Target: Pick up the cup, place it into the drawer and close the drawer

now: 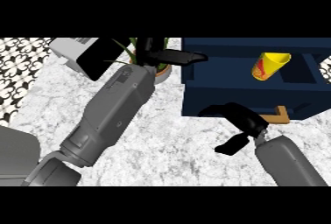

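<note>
A potted plant with thin green leaves is standing at the back of the counter, and the left forearm is lying across it, hiding most of the pot. To its left a grey and black appliance is sitting tilted near the counter's corner. The left hand is reaching past the plant toward the dark blue drawer unit, its fingers lying straight and together, holding nothing. The yellow cup, marked with red, is lying tilted inside the open drawer, toward its right side. The right hand is hovering at the drawer's front, just beside the tan handle, its fingers curling loosely and clasping nothing. Everything is resting on a white marbled counter, with a black-and-white patterned surface showing at the left.
</note>
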Robot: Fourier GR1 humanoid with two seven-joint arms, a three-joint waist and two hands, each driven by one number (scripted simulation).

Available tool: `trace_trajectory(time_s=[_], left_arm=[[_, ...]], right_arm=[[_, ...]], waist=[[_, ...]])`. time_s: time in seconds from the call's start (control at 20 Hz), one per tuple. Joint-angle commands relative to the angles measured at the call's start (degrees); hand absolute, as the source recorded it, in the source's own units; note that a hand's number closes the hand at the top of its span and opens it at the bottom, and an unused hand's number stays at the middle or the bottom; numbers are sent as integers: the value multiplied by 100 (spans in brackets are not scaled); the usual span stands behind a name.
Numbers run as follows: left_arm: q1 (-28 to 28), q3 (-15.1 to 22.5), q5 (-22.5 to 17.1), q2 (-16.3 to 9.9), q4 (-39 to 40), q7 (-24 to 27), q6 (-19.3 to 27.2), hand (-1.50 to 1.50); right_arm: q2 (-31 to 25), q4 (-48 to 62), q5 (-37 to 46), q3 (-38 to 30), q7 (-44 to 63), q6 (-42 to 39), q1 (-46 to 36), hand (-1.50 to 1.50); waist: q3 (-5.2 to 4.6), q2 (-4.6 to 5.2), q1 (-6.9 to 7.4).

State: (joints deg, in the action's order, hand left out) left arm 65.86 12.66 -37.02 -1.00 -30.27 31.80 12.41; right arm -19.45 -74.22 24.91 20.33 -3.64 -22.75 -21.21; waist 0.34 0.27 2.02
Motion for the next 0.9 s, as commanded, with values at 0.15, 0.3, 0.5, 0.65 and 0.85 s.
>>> trace_trajectory(time_s=[0.15, 0.3, 0.5, 0.65, 0.85], left_arm=[[-794, -33, -98, -408, -450, -165, -357, -150], [-937, 41, -53, -407, -694, -265, -231, -150], [-1229, -4, -121, -729, -915, -276, -595, -150], [-1309, 3, -167, -890, -1035, -478, -793, -150], [-1508, 114, -118, -856, -1280, -431, -834, -150]], right_arm=[[109, 2324, 371, -449, -963, 671, -946, 150], [64, 2900, 210, -823, -1501, 808, -1462, 150], [-68, 3526, 84, -1317, -1710, 1127, -2048, 150], [-130, 3960, 33, -1584, -1762, 1300, -2585, 150], [-446, 4340, -55, -1863, -1663, 1353, -2913, 150]], waist=[[-14, 63, 424], [-8, 60, 483], [-3, 135, 661], [-5, 167, 682], [-3, 200, 833]])
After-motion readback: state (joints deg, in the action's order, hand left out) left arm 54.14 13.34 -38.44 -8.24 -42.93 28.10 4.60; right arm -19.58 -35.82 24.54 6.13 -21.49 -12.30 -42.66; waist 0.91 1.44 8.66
